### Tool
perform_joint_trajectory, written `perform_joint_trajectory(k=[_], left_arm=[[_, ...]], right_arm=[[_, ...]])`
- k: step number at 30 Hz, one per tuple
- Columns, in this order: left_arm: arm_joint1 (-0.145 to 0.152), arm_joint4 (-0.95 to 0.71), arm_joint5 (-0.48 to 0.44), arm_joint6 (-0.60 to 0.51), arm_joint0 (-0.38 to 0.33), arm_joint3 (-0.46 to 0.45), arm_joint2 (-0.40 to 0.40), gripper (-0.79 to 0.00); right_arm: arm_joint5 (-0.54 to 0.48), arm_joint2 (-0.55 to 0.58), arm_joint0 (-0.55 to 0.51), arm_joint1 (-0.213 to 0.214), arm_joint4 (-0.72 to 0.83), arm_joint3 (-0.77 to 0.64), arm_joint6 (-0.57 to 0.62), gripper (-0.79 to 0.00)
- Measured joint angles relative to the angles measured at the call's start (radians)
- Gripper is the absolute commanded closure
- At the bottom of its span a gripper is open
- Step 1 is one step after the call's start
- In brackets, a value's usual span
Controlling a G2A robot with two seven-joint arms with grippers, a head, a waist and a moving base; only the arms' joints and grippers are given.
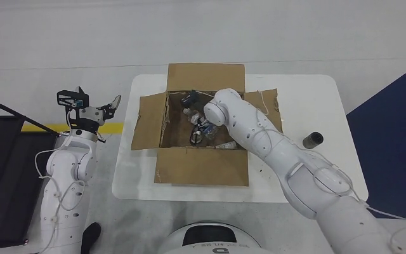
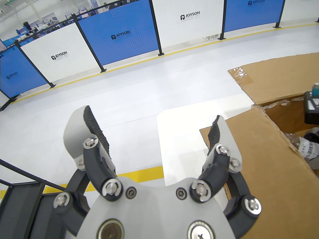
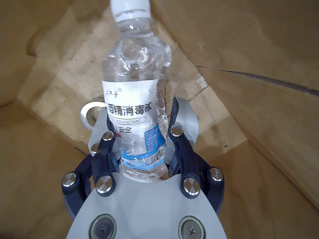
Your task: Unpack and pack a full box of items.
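The right gripper (image 3: 140, 109) clamps one clear, white-capped bottle (image 3: 135, 75) by its lower half inside the single cardboard box (image 1: 200, 166). The arm hides only part of the box. The left gripper (image 2: 152, 115) hangs spread wide and empty off the table (image 1: 304, 95) edge, and one dark cylinder (image 1: 313, 140) sits on the table beside the box.

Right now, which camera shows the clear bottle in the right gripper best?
The right wrist view: the bottle shows full length, held by the right gripper, cap and label plain. In the top view the bottle shows small in the box, beside the right arm. The left wrist view looks along the box's edge instead.
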Motion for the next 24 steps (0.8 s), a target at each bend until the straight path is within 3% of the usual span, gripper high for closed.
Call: perform_joint_trajectory(k=[7,15,20,24], left_arm=[[0.0,0.0,0.0,0.0,0.0,0.0,0.0,-0.785],[0.0,0.0,0.0,0.0,0.0,0.0,0.0,-0.785],[0.0,0.0,0.0,0.0,0.0,0.0,0.0,-0.785],[0.0,0.0,0.0,0.0,0.0,0.0,0.0,-0.785]], right_arm=[[-0.025,0.146,-0.12,0.09,-0.034,-0.266,0.042,0.0],[-0.034,0.448,-0.476,0.224,-0.18,-0.857,0.105,0.0],[-0.12,0.658,-0.723,0.268,-0.135,-1.18,-0.06,0.0],[-0.229,0.825,-0.897,0.288,-0.023,-1.331,-0.222,0.0]])
